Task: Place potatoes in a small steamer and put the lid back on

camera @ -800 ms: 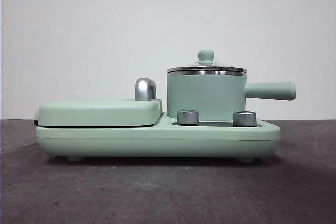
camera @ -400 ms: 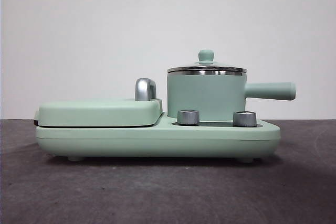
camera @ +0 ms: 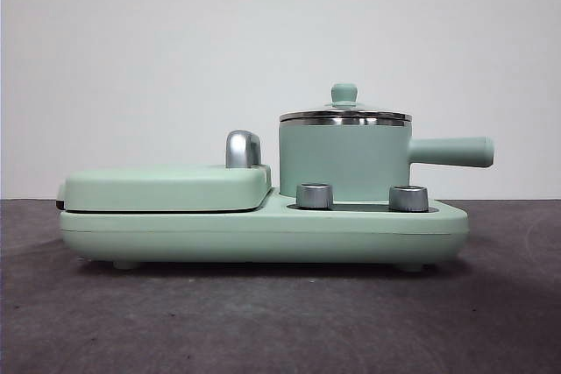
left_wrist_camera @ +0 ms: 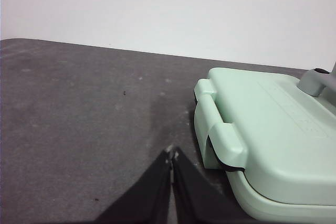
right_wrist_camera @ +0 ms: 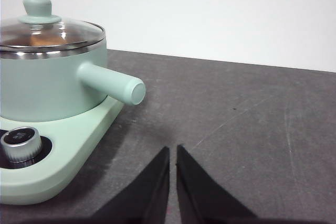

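Note:
The small steamer (camera: pixel 344 162), a mint-green pot with a steel rim and a straight side handle (camera: pixel 451 151), stands on the right of the green cooker base (camera: pixel 263 232). The glass lid (camera: pixel 344 114) with its green knob sits on it. In the right wrist view the steamer (right_wrist_camera: pixel 42 90) and lid (right_wrist_camera: pixel 50 32) show, and an orange-brown potato (right_wrist_camera: pixel 42 39) shows through the glass. My right gripper (right_wrist_camera: pixel 172 152) is shut and empty above the table, beside the pot handle (right_wrist_camera: pixel 111 83). My left gripper (left_wrist_camera: pixel 172 154) is shut and empty beside the griddle's end.
The flat green griddle cover (camera: pixel 166 188) with a chrome handle (camera: pixel 243 148) lies on the base's left half; it also shows in the left wrist view (left_wrist_camera: pixel 268 129). Two steel dials (camera: pixel 315 195) (camera: pixel 408 198) stand before the pot. Dark grey tabletop (camera: pixel 280 321) surrounds it.

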